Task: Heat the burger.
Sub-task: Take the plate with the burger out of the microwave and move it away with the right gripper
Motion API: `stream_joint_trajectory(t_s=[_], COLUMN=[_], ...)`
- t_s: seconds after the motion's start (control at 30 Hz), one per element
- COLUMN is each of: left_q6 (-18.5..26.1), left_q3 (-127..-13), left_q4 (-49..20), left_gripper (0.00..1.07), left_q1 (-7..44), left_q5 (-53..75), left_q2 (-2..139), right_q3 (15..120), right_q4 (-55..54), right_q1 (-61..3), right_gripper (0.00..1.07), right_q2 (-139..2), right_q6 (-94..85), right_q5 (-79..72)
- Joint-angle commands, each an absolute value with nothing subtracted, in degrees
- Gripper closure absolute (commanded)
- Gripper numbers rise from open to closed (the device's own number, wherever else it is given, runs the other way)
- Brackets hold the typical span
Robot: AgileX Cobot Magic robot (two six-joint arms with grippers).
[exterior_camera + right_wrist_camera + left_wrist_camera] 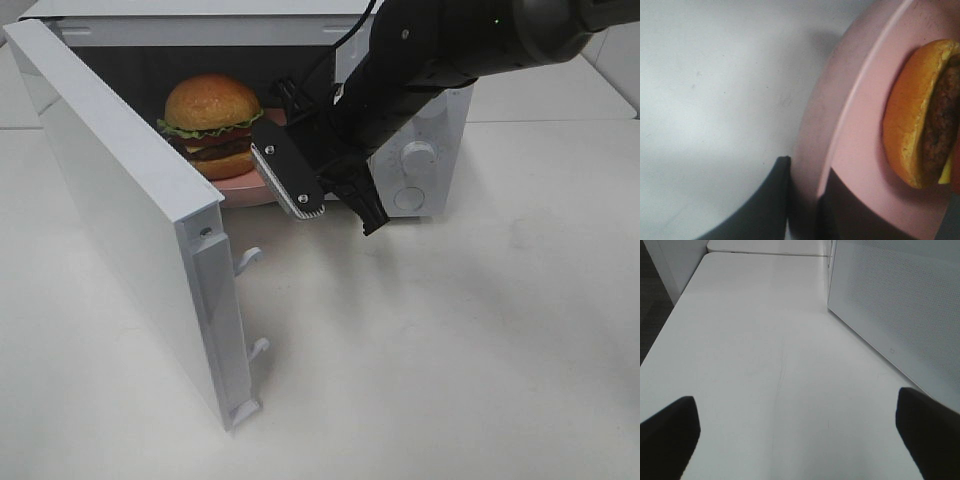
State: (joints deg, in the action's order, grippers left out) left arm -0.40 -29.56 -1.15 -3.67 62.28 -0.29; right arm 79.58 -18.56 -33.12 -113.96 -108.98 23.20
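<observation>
Burger (211,125) on pink plate (243,190) inside microwave (420,150), door (120,210) open. Right gripper (802,200) pinching plate rim. Left gripper (795,432) spread, empty, near door's outer side. Seat plate fully inside, release gently, withdraw level without dragging.
</observation>
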Motion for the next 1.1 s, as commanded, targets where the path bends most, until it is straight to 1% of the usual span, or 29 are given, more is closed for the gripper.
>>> stream_joint_trajectory(t_s=[0.03,0.7,1.1], left_q6=[-0.4,-0.4,-0.4], left_q3=[-29.6,-29.6,-29.6], left_q4=[-1.2,-1.2,-1.2], left_gripper=[0.07,0.07,0.07], left_q1=[-3.8,-3.8,-3.8], left_q5=[61.5,61.5,61.5], left_q2=[-0.6,-0.6,-0.6], right_q3=[77.1,57.0,48.7], right_q4=[-19.5,-20.8,-20.7], right_q1=[-32.7,-32.7,-32.7], right_gripper=[1.07,1.07,1.07], right_q2=[-110.2,-94.9,-86.5], right_q6=[-110.2,-107.8,-105.1], right_q5=[19.3,13.1,12.7])
